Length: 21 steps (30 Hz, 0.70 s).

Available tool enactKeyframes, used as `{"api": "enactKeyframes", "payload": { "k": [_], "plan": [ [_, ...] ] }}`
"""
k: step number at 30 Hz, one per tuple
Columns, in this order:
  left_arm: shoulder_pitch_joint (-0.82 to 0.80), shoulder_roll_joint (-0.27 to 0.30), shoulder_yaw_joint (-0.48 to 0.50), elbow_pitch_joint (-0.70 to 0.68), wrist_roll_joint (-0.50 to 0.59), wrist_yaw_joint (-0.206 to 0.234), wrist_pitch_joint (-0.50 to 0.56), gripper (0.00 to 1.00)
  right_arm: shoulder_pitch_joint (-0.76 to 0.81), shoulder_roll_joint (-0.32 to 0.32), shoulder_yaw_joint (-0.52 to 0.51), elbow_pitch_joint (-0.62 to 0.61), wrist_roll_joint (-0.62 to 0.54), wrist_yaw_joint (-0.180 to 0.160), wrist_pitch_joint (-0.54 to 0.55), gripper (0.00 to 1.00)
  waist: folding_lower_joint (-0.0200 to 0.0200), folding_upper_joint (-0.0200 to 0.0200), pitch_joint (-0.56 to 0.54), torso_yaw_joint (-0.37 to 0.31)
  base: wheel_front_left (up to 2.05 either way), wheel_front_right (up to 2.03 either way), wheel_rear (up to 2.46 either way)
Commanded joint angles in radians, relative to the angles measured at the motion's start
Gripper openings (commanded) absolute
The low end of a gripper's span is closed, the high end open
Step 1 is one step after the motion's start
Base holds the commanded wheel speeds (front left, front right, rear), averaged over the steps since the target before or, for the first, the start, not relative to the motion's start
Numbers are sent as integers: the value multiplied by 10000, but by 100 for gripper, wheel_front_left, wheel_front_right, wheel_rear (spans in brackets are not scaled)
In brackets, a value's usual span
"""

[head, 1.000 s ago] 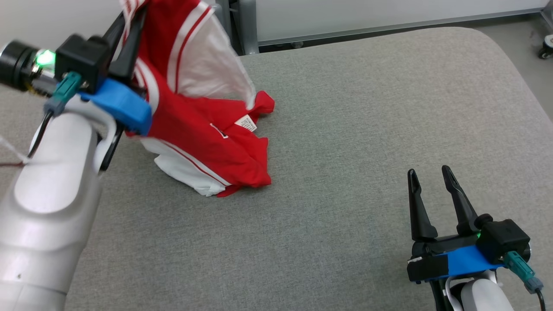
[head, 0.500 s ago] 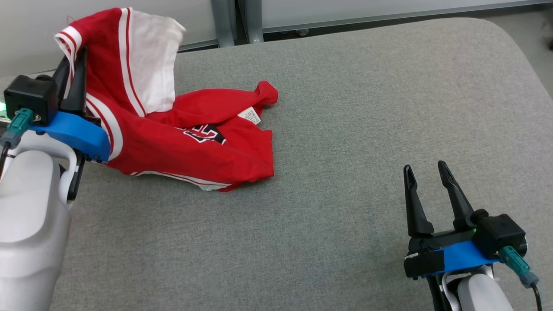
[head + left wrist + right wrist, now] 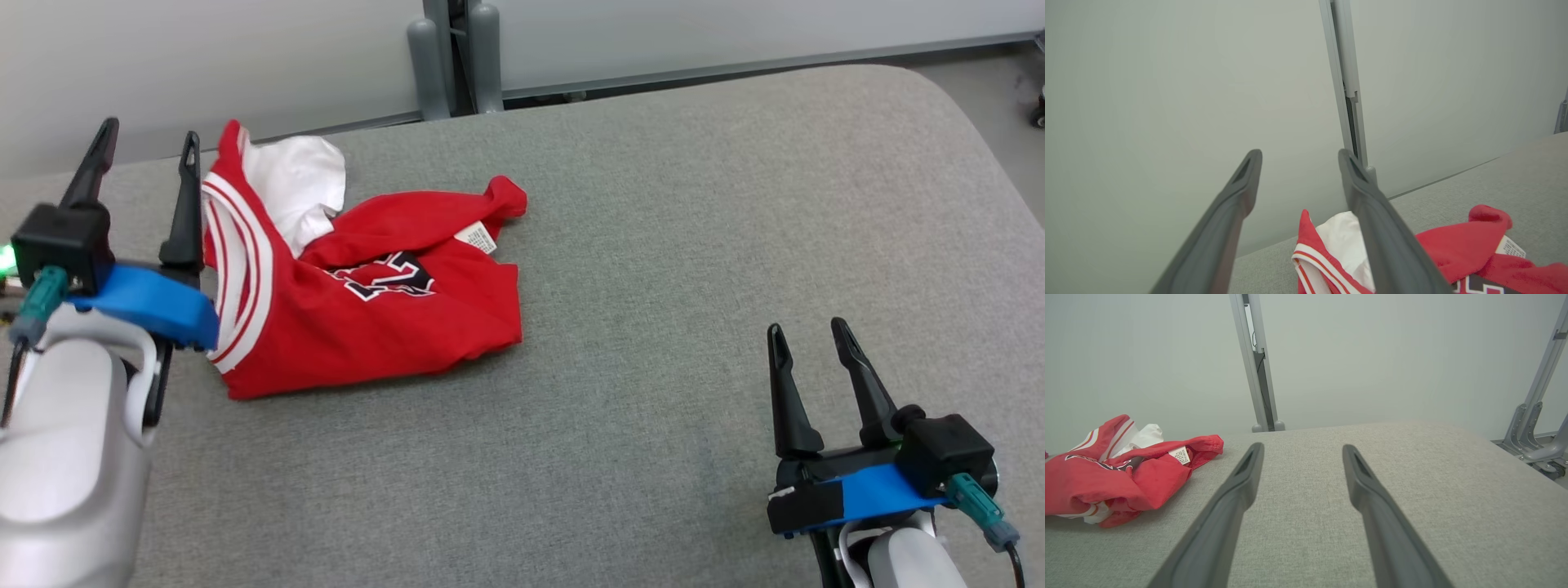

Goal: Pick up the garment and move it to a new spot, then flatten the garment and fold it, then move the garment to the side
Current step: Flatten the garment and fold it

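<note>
— Grey fabric-covered worktop [image 3: 653,245], rounded corner far right. Pale wall panel [image 3: 204,57] behind it, with a grey post [image 3: 457,57] at the seam. Bare floor [image 3: 1008,131] off the right edge.
— Anything on it?
— Just the garment [image 3: 367,327]. Red jersey, white striped trim, white lining showing, label tag [image 3: 476,237] facing up. It sits on the far-left part, bunched, one edge standing up in a ridge.
— Grippers?
— Left gripper [image 3: 151,129] is spread wide with nothing between its jaws, hanging just beside the jersey's left edge. Can't tell if it touches the cloth. Right gripper [image 3: 807,325] is also wide and empty, near the front right, well apart from the cloth.
— So where are we on the task?
— My read: pick-and-relocate looks done, the cloth is down and in nobody's grip. Flatten isn't done, it's creased and doubled over itself. Fold and move-aside are both left.
— Room to work?
— Plenty. Most of the worktop right of the garment is bare. Metal frame legs [image 3: 1531,416] stand past the right end, off the surface.
</note>
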Motion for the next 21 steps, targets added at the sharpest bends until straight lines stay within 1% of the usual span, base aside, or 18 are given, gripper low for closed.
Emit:
{"api": "enactKeyframes", "payload": {
  "k": [1, 2, 3, 5, 10, 13, 14, 21],
  "plan": [
    [506, -74, 152, -321, 58, 50, -30, 100, 152, 4, -32, -12, 65, -3, -8, 100, 1, 0, -189, 145, 0, 0, 0],
    [777, -143, 248, -597, 86, 78, -32, 100, 190, 4, -39, -3, 72, -3, -8, 100, 1, 0, -268, 195, 0, 0, 0],
    [1364, -320, 435, -1154, 92, 117, -32, 100, 292, 4, -93, 11, 81, -3, -8, 100, 1, 0, -450, 328, 0, 0, 0],
    [1966, -551, 606, -1683, 137, 192, -30, 100, 400, 4, -121, 31, 86, -3, -8, 100, 1, 0, -631, 477, 0, 0, 0],
    [3403, -1115, 938, -2725, 255, 202, -30, 100, 607, 2, -141, 70, 82, -3, -8, 100, 1, 0, -1036, 789, 0, 0, 0],
    [4210, -1432, 1182, -3248, 308, 256, -30, 100, 714, 2, -108, 96, 73, -3, -8, 100, 1, 0, -1245, 903, 0, 0, 0],
    [4210, -1432, 1182, -3248, 308, 256, -30, 100, 714, 2, -108, 96, 73, -3, -8, 100, 1, 0, -1245, 903, 0, 0, 0],
    [5707, -2035, 1629, -4097, 507, 206, -32, 100, 1010, 2, -190, 109, 6, -3, -8, 100, 1, 0, -1586, 1179, 0, 0, 0]
  ]
}}
